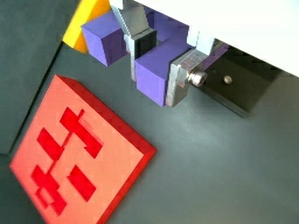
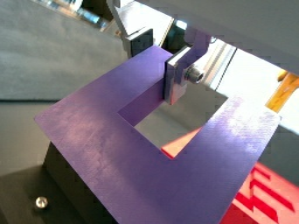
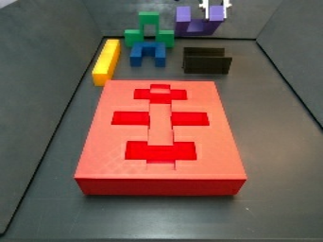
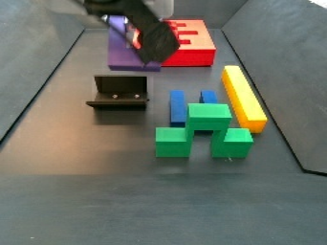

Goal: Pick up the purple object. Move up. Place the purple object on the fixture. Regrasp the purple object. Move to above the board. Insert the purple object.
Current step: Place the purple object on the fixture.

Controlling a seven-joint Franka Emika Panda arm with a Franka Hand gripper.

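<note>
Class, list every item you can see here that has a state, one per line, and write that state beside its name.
gripper: shut on the purple object, raised above the floor near the fixture.
purple object: held between the fingers, lifted off the floor.
fixture: standing on the floor, nothing in it.
board: flat on the floor, recesses unfilled.
green block: resting on the floor, untouched.
blue block: on the floor behind the green block.
yellow bar: lying flat.

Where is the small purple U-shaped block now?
The small purple U-shaped block is held in the gripper, lifted above the black fixture in both side views.
</note>
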